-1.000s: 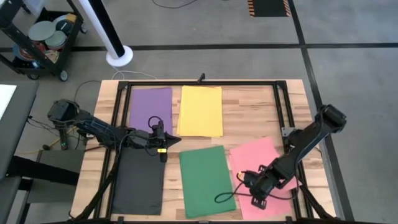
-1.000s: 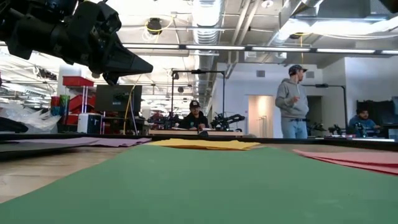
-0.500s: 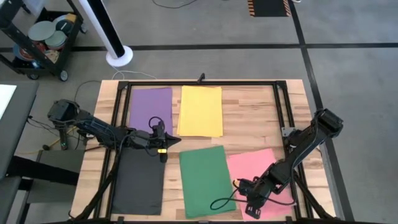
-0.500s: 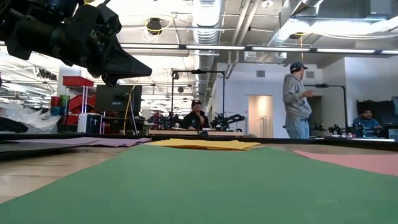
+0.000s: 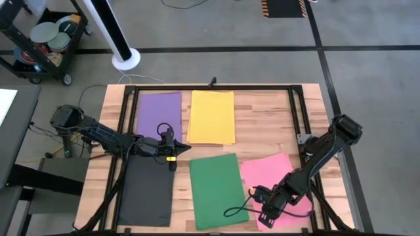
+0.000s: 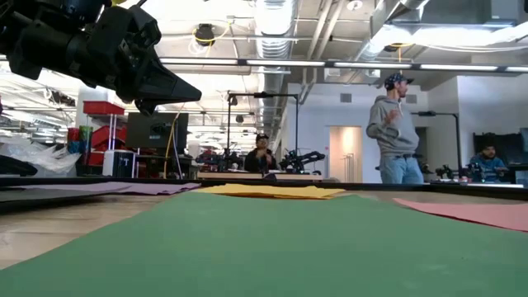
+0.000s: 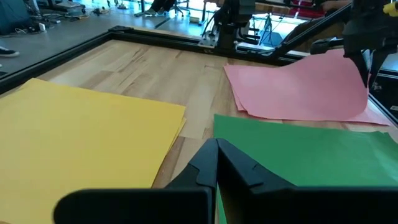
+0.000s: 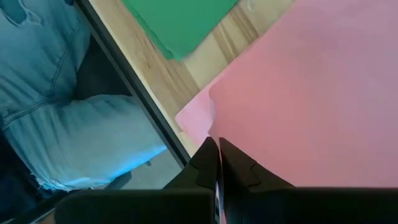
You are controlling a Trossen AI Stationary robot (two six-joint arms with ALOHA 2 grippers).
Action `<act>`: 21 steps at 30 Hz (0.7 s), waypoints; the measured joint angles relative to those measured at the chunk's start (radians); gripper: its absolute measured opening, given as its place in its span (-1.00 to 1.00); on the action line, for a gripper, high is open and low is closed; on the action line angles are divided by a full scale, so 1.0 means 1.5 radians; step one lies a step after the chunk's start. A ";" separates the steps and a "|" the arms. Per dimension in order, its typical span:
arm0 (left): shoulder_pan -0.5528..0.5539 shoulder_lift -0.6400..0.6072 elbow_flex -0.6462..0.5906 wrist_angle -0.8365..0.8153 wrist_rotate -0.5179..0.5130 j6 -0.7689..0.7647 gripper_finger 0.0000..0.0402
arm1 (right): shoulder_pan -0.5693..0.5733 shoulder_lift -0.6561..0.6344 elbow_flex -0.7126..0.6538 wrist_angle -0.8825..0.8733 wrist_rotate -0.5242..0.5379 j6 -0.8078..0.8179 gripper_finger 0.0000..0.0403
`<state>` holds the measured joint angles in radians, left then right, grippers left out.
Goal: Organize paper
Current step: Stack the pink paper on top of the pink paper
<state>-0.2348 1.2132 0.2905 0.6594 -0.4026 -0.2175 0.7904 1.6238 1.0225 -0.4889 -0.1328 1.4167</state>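
Your right gripper point(image 5: 264, 217), fingers closed on a sheet's edge, holds up the pink paper point(image 5: 275, 180) at lower right of the high view — thin, limp, slippery sheets, so drag flat or pinch a corner; the left gripper point(image 5: 186, 148), closed and empty, hovers mid-left

Wooden table point(image 5: 262, 124), cart point(image 5: 46, 42), standing person point(image 6: 394, 128)

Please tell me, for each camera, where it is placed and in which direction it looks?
High: overhead, straight down on table; both arms show.
Low: table height, across green paper into room; left gripper above.
Left wrist: over yellow paper, jaws shut.
Right wrist: right gripper holding pink paper.
Shared: green paper appears everywhere.
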 joint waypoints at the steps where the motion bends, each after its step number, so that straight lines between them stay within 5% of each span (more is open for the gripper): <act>1: 0.000 0.000 0.000 0.000 0.000 0.000 -1.00 | 0.001 0.000 0.000 0.000 0.002 0.006 -1.00; 12: 0.000 0.000 0.000 -0.013 0.000 -0.003 -1.00 | 0.002 0.000 0.000 -0.005 0.002 0.046 -0.97; 21: 0.000 0.000 0.000 -0.013 0.000 -0.007 -1.00 | 0.002 0.000 0.000 -0.005 0.001 0.047 -0.66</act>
<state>-0.2348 1.2133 0.2905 0.6396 -0.4026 -0.2287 0.7929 1.6241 1.0225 -0.4970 -0.1307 1.4878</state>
